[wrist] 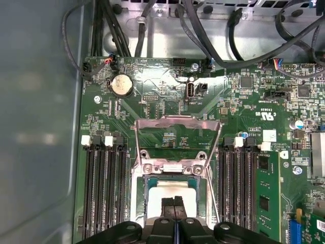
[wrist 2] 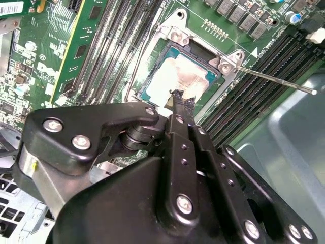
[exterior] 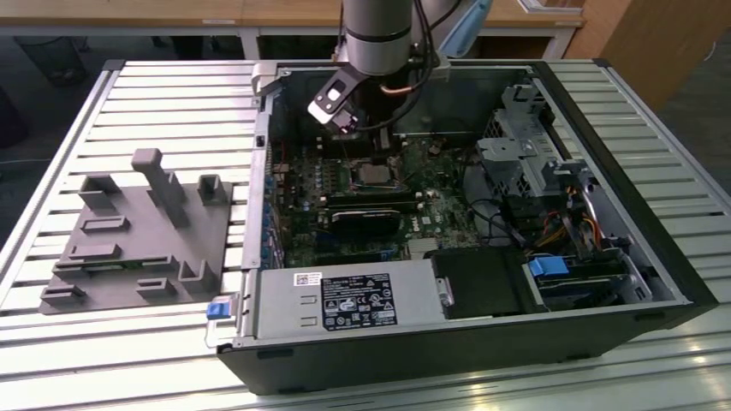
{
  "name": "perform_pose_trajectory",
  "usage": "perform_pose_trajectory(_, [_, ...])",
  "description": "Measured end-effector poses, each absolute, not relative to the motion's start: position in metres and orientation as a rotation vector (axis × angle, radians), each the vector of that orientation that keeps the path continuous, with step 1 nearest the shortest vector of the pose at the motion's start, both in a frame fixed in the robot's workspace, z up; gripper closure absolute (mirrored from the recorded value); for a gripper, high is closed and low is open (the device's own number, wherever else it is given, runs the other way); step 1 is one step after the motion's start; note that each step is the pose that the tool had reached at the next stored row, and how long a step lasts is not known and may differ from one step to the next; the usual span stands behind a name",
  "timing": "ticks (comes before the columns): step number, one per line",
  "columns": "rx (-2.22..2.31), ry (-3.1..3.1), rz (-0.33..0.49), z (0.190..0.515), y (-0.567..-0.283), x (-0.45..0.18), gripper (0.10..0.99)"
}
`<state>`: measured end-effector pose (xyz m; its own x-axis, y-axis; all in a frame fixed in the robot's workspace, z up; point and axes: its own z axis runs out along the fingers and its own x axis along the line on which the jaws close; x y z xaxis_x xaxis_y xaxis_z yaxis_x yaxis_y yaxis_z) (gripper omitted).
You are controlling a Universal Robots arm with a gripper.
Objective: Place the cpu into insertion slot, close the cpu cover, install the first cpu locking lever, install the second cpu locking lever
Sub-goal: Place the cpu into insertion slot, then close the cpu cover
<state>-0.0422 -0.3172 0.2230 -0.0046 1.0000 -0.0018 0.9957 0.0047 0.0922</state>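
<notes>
1. The gripper (wrist 2: 181, 99) has its two fingers (wrist: 167, 206) pressed together with nothing between them. Their dark tips sit at the cpu's edge, touching it or just above; I cannot tell which.
2. The cpu (wrist 2: 173, 76) lies flat in the insertion slot (wrist: 137, 201), pale face up, so the placing looks done.
3. The cpu cover (wrist: 177, 120) is swung open off the slot. Its hinge is at the slot's edge opposite the gripper body, and green board shows through its window.
4. One locking lever (wrist 2: 274, 80) stands free, a thin rod slanting from the slot's corner across the memory slots (wrist: 104, 193). These flank the slot on two sides near the middle of the motherboard (wrist: 167, 101).
5. Closing the cover appears to be the step in hand. To do it well, push with the closed tips on the frame's bar, never on the chip's face. Keep the push light and square, and keep the lever out of the frame's path.
6. The arm (exterior: 383, 34) drops almost straight down over the far edge of the computer case (exterior: 674, 282). The fingers point almost straight down onto the board.
7. The case lies open on a slatted table (exterior: 149, 86), with a grey fixture tray (exterior: 126, 248) beside it towards the exterior view's left.
</notes>
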Motion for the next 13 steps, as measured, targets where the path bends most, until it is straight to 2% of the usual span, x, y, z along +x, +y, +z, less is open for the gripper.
perform_pose_trajectory(13, [2.169, 2.179, 0.1, 0.2294, -0.3172, -0.0422, 0.965])
